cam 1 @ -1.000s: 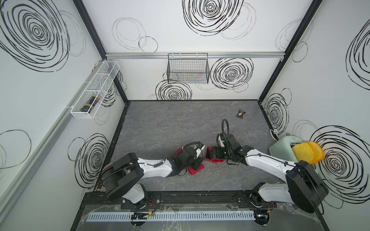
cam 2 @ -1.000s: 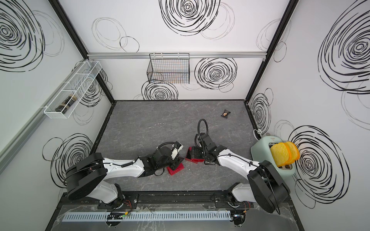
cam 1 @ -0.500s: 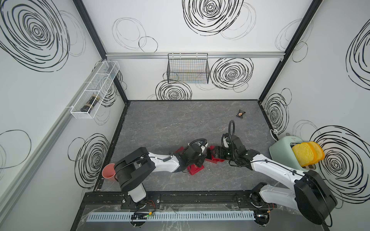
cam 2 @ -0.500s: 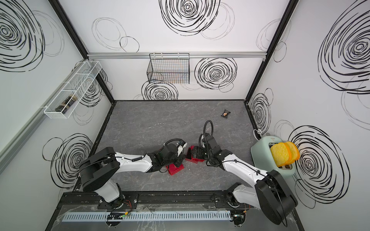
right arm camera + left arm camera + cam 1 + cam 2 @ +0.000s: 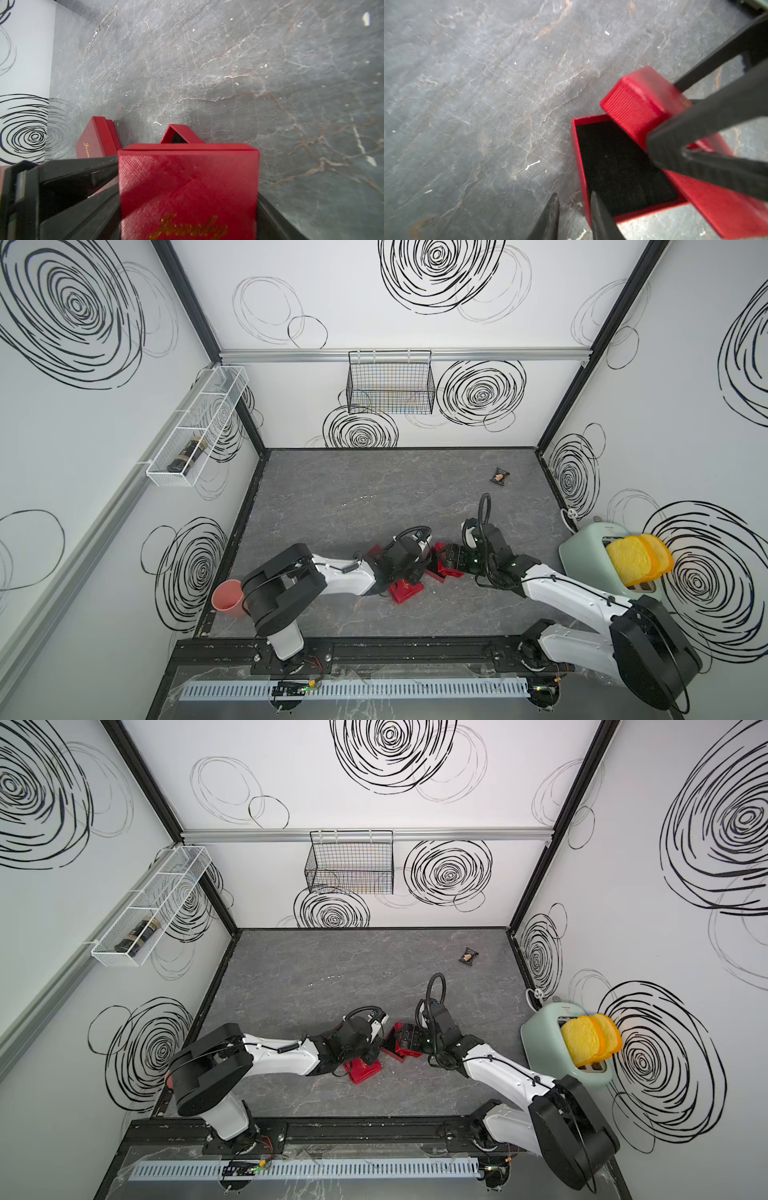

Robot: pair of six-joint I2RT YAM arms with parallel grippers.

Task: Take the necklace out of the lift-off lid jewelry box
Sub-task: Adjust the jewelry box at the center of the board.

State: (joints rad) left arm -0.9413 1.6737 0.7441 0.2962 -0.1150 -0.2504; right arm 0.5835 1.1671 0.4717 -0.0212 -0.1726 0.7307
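As the left end effector narrows, still parted astride the jewelry box wall, the right end effector keeps gripping the lid.

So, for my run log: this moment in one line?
left gripper: open, astride wall of box base | right gripper: shut on lid, partly over base | lining: bare where visible | chain: out on table

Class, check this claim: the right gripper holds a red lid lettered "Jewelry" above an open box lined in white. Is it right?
No: the lining is black, not white, as the left wrist view shows. The right gripper does hold the red lid above the open box.
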